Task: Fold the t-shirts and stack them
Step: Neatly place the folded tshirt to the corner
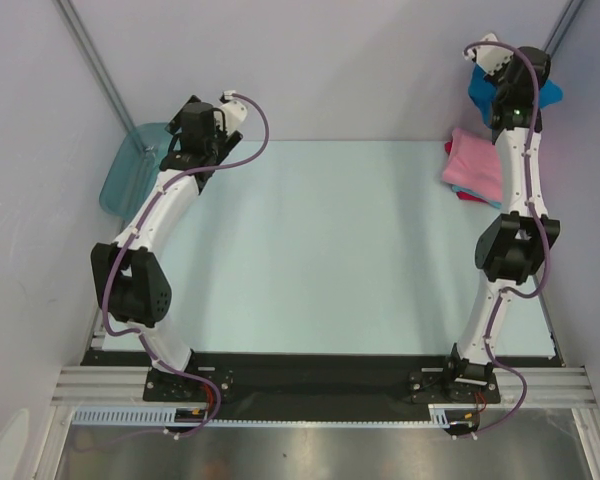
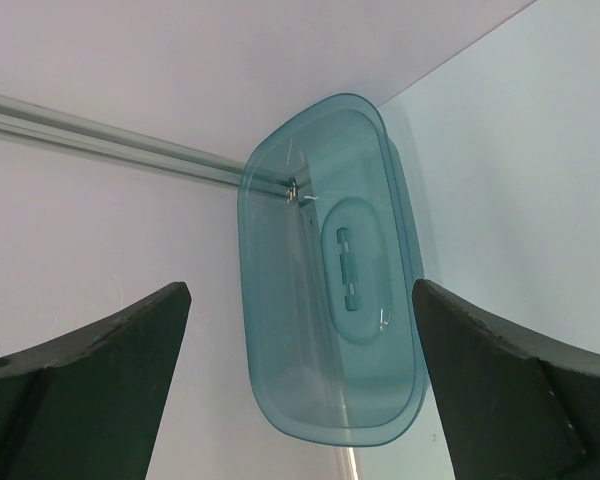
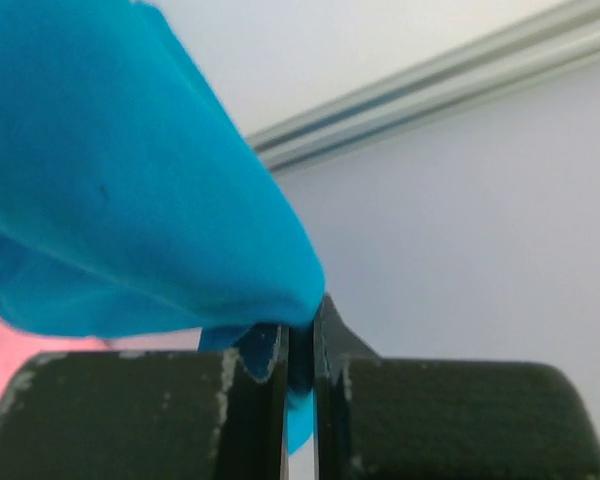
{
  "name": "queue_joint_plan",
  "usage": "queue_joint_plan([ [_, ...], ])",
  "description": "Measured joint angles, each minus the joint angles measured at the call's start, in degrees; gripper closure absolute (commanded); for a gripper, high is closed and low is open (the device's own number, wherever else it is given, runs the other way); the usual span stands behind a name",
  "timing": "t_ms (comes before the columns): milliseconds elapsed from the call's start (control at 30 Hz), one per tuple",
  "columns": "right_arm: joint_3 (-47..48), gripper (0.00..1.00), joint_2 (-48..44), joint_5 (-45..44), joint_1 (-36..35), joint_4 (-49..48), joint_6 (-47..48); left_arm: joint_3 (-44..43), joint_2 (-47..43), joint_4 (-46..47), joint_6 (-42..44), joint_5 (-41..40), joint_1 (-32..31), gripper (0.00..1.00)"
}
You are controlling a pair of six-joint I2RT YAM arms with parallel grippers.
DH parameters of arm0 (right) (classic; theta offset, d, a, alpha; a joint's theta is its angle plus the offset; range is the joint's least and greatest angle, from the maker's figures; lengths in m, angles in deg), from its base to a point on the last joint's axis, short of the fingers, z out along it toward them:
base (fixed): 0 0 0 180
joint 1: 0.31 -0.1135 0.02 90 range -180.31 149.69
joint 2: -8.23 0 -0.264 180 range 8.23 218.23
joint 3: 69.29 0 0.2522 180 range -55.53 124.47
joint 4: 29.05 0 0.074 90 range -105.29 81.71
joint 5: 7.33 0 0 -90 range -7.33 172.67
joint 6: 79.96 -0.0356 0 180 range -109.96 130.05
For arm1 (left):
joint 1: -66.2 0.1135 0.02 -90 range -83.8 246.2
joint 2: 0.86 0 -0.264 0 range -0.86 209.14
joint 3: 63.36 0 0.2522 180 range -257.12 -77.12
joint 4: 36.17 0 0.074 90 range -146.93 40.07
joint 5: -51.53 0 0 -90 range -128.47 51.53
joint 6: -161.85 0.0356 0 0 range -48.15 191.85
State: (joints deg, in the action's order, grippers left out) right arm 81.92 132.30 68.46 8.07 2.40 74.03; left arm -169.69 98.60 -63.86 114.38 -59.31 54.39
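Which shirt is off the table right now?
The blue shirt: the right pincer is shut on it, holding it up at the far right corner. The pink shirt lies folded atop the pile on the table.

From above, the right arm [image 1: 520, 165] covers the middle of the blue shirt [image 1: 479, 88] and one side of the pink shirt [image 1: 470, 162]; whatever lies under the pink one shows only thin red and light blue edges [image 1: 470, 196]. In the right wrist view the blue cloth is blurred and runs off the top and left edges. The left arm [image 1: 165, 205] hides part of the tub [image 1: 128, 178].
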Motion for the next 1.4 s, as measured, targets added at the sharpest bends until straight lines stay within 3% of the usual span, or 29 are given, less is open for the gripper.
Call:
queue_joint_plan([
  [67,-8.1,1.0,-2.6,0.4,0.0,-6.2,1.1,0.0,0.0,0.1,0.0,0.0,0.0,0.0],
  [167,-23.1,1.0,-6.8,2.9,-0.2,-7.8,1.9,1.1,-0.1,1.1,0.0,0.0,0.0,0.0],
  [333,-41.4,1.0,-6.8,9.0,-1.8,2.5,0.8,5.1,-1.0,2.4,1.7,0.0,0.0,0.0],
  [400,-44.1,1.0,-5.5,10.5,-3.5,8.6,0.2,6.4,-1.5,2.7,2.8,0.0,0.0,0.0],
  [567,-38.1,1.0,-2.5,14.1,-6.0,19.4,-3.3,7.5,-3.1,3.0,4.2,0.0,0.0,0.0],
  [933,-28.6,1.0,-2.5,14.7,-5.6,27.4,-5.5,9.3,-4.1,5.7,4.5,0.0,0.0,0.0],
  [1067,-16.2,1.0,-2.4,14.7,-4.9,33.7,-5.2,9.9,-4.1,5.8,4.5,0.0,0.0,0.0],
  [1233,-4.3,1.0,-3.3,13.4,-3.0,33.9,-3.6,9.9,-4.1,5.8,4.5,0.0,0.0,0.0],
  [1400,-2.5,1.0,-3.6,9.4,0.0,27.6,-0.7,9.9,-4.1,5.8,4.1,0.0,0.0,0.0],
])
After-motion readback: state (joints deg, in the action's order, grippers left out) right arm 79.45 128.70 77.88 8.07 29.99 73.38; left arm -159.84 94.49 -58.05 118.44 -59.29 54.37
